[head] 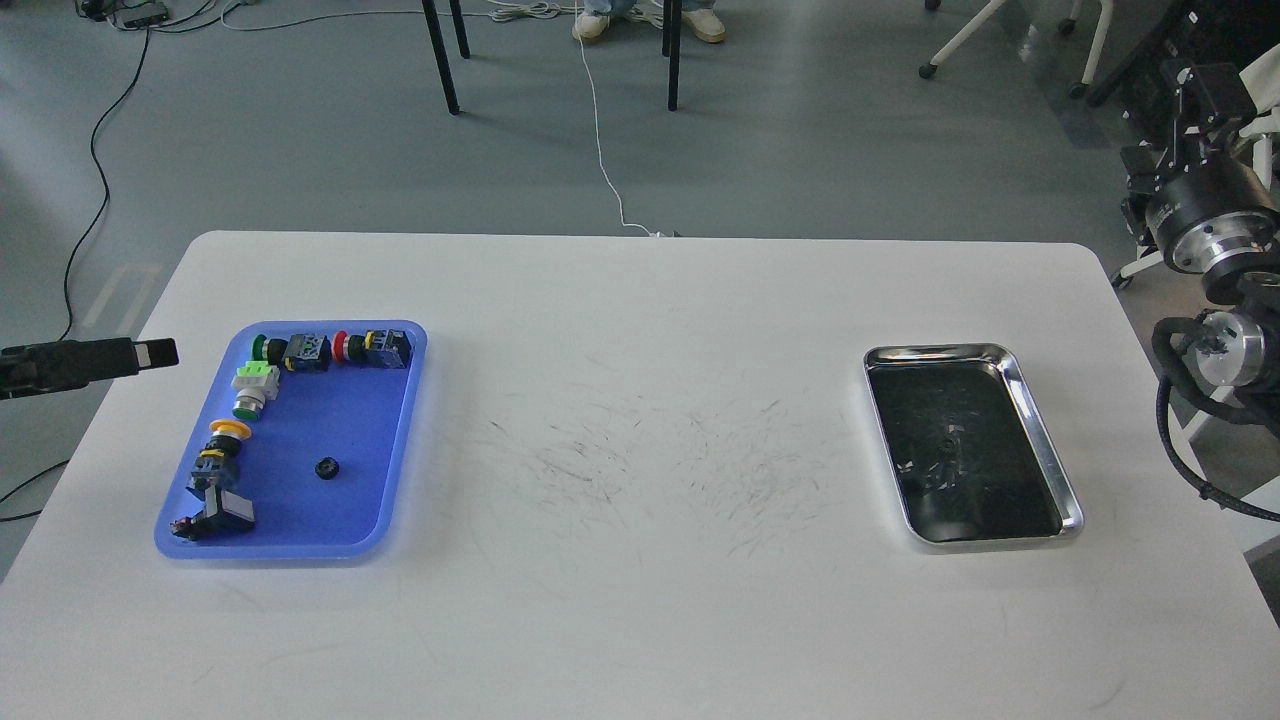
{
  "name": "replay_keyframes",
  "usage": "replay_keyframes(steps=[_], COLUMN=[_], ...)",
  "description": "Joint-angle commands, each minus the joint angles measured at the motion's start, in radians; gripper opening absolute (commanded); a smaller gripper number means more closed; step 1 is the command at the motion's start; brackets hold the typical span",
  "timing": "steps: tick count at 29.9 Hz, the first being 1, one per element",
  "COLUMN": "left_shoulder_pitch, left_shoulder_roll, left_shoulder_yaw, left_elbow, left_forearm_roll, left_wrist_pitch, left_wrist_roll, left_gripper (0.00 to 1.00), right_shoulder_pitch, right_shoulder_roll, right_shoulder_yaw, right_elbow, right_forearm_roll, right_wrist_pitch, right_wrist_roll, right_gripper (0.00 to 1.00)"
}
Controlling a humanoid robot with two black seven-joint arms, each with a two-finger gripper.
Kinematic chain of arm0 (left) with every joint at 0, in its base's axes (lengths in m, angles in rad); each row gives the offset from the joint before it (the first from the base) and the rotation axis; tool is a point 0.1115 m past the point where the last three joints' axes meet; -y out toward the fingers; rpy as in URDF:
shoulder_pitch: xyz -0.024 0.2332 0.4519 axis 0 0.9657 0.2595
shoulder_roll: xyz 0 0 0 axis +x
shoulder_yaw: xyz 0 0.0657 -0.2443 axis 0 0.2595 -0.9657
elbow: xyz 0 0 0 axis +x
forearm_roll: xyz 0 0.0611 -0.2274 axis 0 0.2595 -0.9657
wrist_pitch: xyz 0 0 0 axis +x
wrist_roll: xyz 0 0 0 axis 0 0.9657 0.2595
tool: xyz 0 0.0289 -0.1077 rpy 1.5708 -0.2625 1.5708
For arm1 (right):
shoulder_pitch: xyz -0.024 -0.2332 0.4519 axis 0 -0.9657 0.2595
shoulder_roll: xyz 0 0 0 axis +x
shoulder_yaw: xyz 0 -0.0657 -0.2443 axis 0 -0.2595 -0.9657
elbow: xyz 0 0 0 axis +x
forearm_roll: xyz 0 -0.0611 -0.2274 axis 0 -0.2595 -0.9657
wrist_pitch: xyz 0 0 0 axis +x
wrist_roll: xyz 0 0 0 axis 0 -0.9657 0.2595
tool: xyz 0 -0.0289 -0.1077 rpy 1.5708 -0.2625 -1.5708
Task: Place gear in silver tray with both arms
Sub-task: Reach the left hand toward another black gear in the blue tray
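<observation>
Task looked barely started. The gear [325,468], small and black, lay loose on the floor of the blue tray [398,480], with a row of push-button switches [330,351] along that tray's far and left edges. The silver tray [1040,440], well right of the blue tray, held nothing. Left gripper [140,354] hovered just left of the blue tray, carrying nothing; open or closed, I couldn't tell. Right gripper [1205,95] sat far right of the blue tray, beyond the table edge, state unclear. Pickup and transfer remained.

We list: white table [640,620], scuffed at centre; blue plastic tray [345,490] with push-button switches [330,350]; white floor cable [600,150]; chair legs [440,60].
</observation>
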Motion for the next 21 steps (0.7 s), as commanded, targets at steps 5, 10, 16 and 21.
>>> replay_keyframes(steps=[5, 10, 16, 21], left_shoulder_pitch=[-0.002, 0.001, 0.001, 0.003], left_shoulder_roll=[-0.057, -0.114, -0.163, -0.224], left_shoulder_yaw=[0.005, 0.008, 0.007, 0.007], left_elbow=[-0.019, -0.015, -0.009, 0.005], left_forearm_roll=[0.130, 0.255, 0.345, 0.433], left_wrist_pitch=[0.014, 0.072, 0.096, 0.129], left_wrist_roll=[0.000, 0.000, 0.000, 0.000], left_gripper=[0.97, 0.92, 0.87, 0.80], right_shoulder_pitch=[-0.004, -0.005, -0.011, -0.011], right_shoulder_roll=[0.028, 0.044, 0.060, 0.070], right_shoulder_yaw=[0.029, 0.043, 0.044, 0.059], right_elbow=[0.004, 0.002, -0.001, -0.004], right_forearm_roll=[0.023, 0.054, 0.052, 0.052], right_wrist_pitch=[-0.024, -0.026, -0.035, -0.047], right_wrist_roll=[0.000, 0.000, 0.000, 0.000], right_gripper=[0.95, 0.95, 0.95, 0.95])
